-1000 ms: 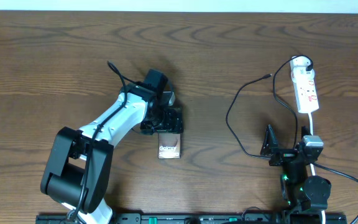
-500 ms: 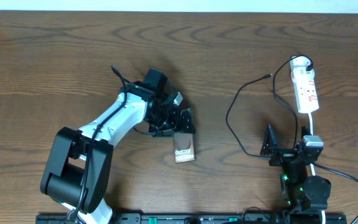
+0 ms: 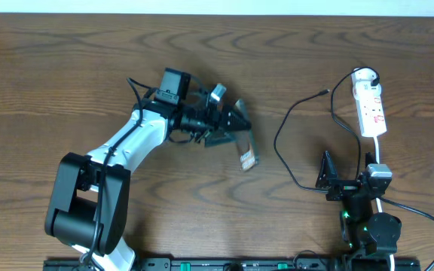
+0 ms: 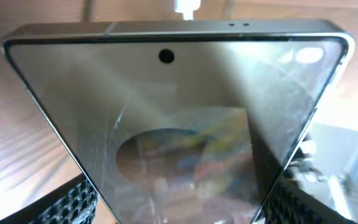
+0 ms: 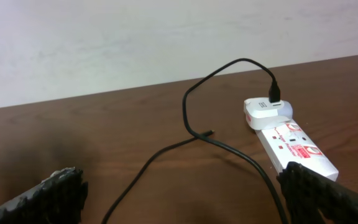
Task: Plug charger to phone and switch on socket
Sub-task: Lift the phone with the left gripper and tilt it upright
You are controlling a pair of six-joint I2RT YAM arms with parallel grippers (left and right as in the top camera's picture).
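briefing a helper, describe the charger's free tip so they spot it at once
On the right of the table lies the white socket. The thin black charger loops out from its far end, and the free tip rests on wood just left of the socket. Unlike the other end, it is plugged into nothing.

phone (image 3: 246,147) left of charger (image 3: 277,143); charger plugged into socket (image 3: 371,110) at far right
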